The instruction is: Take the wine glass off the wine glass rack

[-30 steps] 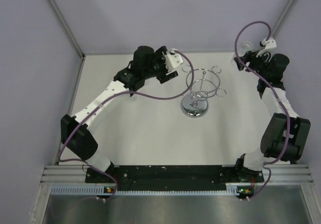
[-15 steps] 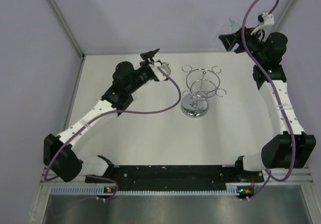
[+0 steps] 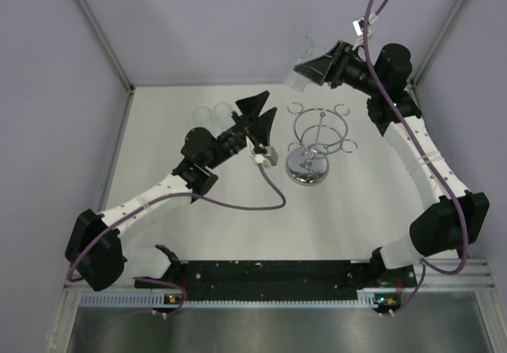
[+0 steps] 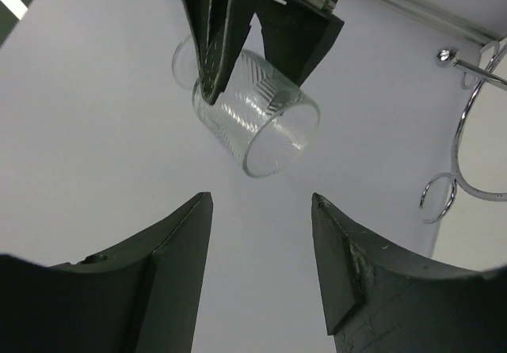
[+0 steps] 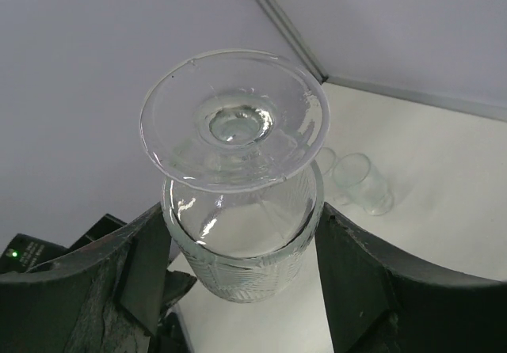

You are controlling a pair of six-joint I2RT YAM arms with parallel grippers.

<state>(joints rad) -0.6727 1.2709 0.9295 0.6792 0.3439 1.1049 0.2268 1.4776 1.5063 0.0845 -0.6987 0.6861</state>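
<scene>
The right gripper, high behind the wine glass rack, is clamped on the bowl of the wine glass, foot uppermost, clear of the rack's arms. The left gripper, left of the rack, has its jaws apart and empty. Two other glasses rest farther left.

A robotics lab cell, this; bare lavender walls box in the white table; aluminium frame posts rise behind it; robot arm bases sit bolted to a slotted rail along its near edge.
</scene>
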